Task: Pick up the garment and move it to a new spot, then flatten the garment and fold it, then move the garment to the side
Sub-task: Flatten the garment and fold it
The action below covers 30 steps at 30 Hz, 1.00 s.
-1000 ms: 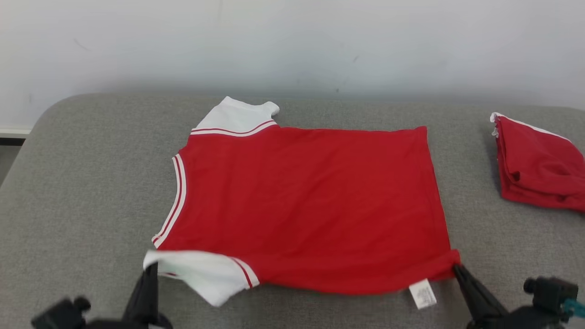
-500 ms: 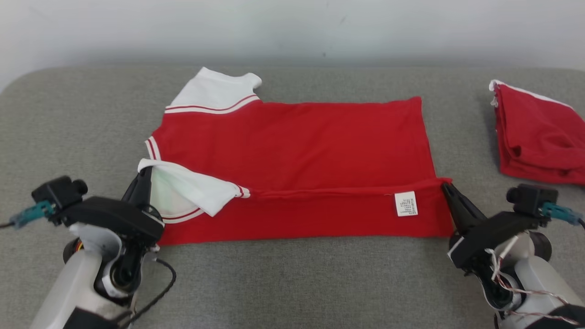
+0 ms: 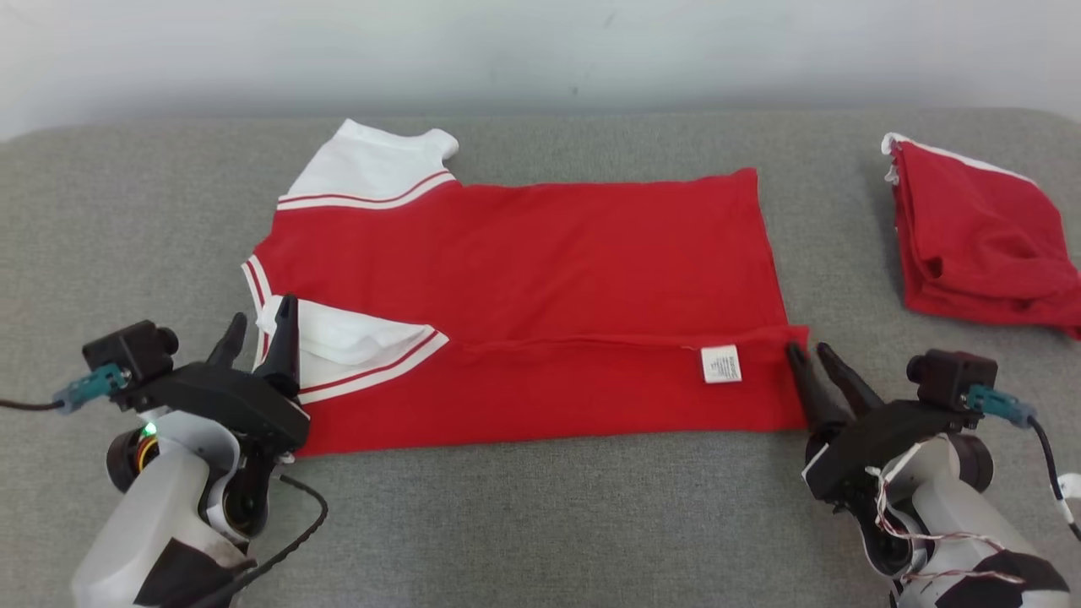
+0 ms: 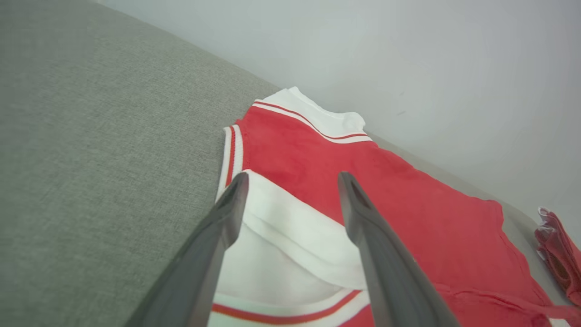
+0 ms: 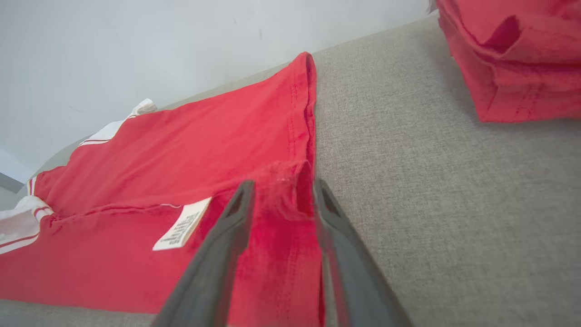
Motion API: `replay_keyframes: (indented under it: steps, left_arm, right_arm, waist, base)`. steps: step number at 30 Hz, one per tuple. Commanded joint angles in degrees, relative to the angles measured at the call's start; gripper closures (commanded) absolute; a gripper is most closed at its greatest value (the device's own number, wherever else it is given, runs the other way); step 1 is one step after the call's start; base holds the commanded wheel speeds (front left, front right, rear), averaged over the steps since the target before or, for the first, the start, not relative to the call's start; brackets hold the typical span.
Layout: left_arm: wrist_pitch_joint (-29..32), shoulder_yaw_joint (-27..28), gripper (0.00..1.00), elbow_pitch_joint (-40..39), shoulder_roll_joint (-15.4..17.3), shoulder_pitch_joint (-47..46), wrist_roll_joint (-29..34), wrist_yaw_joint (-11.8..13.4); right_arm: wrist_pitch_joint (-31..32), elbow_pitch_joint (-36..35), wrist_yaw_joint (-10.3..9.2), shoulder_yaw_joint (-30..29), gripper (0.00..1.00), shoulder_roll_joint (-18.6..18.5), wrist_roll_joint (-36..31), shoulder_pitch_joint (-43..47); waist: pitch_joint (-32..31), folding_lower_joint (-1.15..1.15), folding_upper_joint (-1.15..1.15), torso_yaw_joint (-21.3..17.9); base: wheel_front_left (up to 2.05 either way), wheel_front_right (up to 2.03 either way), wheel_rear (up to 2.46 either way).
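The garment [image 3: 524, 270] is a red shirt with white sleeves, spread flat on the grey cushion [image 3: 540, 507]. Its near strip is folded over onto the body, with the white label [image 3: 720, 364] facing up. My left gripper [image 3: 262, 325] stands open over the folded-in white sleeve [image 3: 338, 342]; in the left wrist view the sleeve [image 4: 290, 227] lies loose between the fingers of the left gripper [image 4: 292, 179]. My right gripper [image 3: 808, 350] is open at the folded hem corner. In the right wrist view that corner [image 5: 286, 200] lies between the parted fingers of the right gripper [image 5: 282, 186].
A second red garment [image 3: 971, 228], folded into a bundle, lies at the far right of the cushion, also in the right wrist view [image 5: 513, 59]. A pale wall [image 3: 540, 51] runs behind the cushion's back edge. Bare cushion stretches to the left and in front.
Both grippers carried the garment's near edge up and over onto its body, making a fold. Both then opened, letting go of the sleeve and the hem corner. The head camera also shifted.
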Motion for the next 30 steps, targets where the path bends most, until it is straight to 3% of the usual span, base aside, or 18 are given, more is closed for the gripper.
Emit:
replay_keyframes:
  steps: [1,9,14,21,30]
  left_arm:
    - [-1.89,-0.31,0.0,0.98,0.07,1.04,0.64,-0.45]
    - [-6.38,-0.82,0.0,-1.4,0.62,7.57,2.27,-1.34]
    - [-7.23,-1.89,0.0,-3.82,0.22,11.62,4.78,0.32]
    - [-7.54,-2.55,0.0,-3.8,0.88,13.3,8.57,3.1]
    - [-7.68,-1.11,0.0,0.33,-0.2,11.82,9.9,3.27]
  right_arm:
    - [-1.54,0.22,-0.12,0.63,0.0,-0.18,0.68,1.5]
    - [-5.79,-0.93,-0.12,2.61,0.0,-2.5,0.23,6.38]
    - [-6.87,0.01,-0.12,2.42,0.0,-3.07,-1.38,7.04]
    - [-7.74,2.66,-0.12,2.28,0.0,-1.86,-3.56,5.75]
    - [-8.07,6.17,-0.12,3.36,0.0,-0.06,-4.94,3.81]
  waist:
    - [-2.28,-0.01,-0.01,0.56]
    - [-5.22,-0.01,-0.01,1.81]
    - [-4.23,-0.01,-0.01,2.44]
    - [-2.63,-0.01,-0.01,2.55]
    - [-1.35,-0.01,-0.01,2.05]
  base:
    - [0.0,0.0,0.0]
    - [0.0,0.0,0.0]
    - [0.0,0.0,0.0]
    - [0.0,0.0,0.0]
    - [0.0,0.0,0.0]
